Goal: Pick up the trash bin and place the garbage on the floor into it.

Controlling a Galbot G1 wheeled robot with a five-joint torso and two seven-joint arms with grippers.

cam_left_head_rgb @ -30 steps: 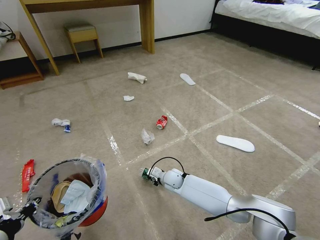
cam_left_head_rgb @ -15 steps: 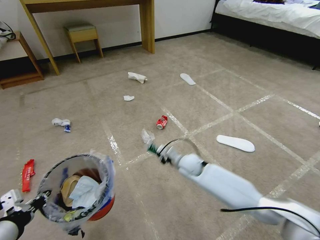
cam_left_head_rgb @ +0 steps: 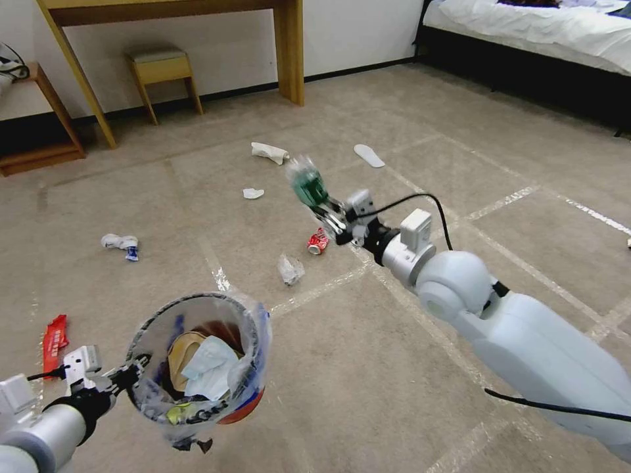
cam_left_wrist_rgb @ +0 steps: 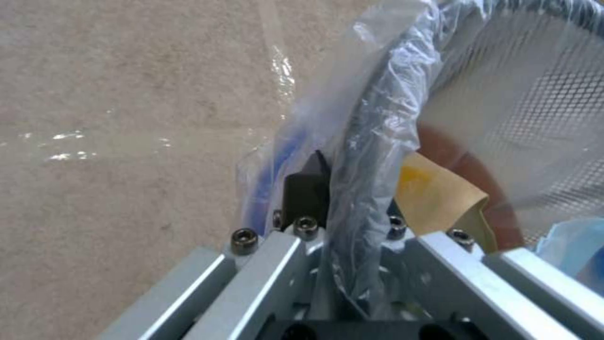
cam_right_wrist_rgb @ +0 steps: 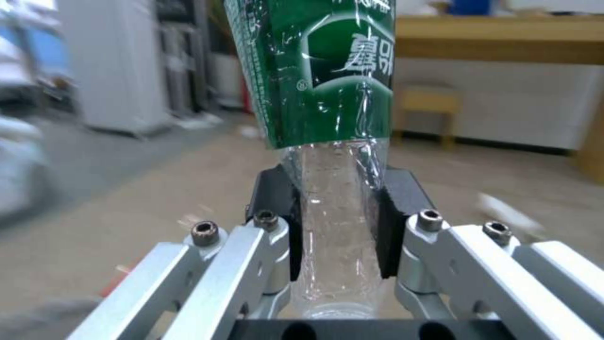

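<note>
The right hand (cam_left_head_rgb: 327,211) is clamped on a clear plastic bottle with a green label (cam_left_head_rgb: 307,185), its black pads (cam_right_wrist_rgb: 275,222) squeezing the thin clear part so the labelled end sticks out well beyond the fingers, raised high above the floor (cam_left_head_rgb: 407,131). The left hand (cam_left_head_rgb: 125,380) is pinched shut on the dark rim of the trash bin (cam_left_head_rgb: 253,341), one pad (cam_left_wrist_rgb: 306,191) outside the liner and the other inside, holding the red bucket low at the robot's left, clear of the carpet and tipped so its mouth faces up and forward. To do the drop well, I judge the bottle should be carried over the middle of the bin's mouth and pointed down before the fingers part; it is long and light, so releasing it near the rim could let it catch the crinkly bag and tumble out. The rim grip is one-sided, so the bin likely swings if jolted; a steady left arm helps. Inside the liner lie a pale blue tissue-like wad (cam_left_head_rgb: 209,366) and a piece of tan paper (cam_left_head_rgb: 181,351), with room above them. On the carpet a crushed red can (cam_left_head_rgb: 319,241), a crumpled clear wrapper (cam_left_head_rgb: 290,269), white tissues (cam_left_head_rgb: 253,193) and a red wrapper (cam_left_head_rgb: 55,340) await.
</note>
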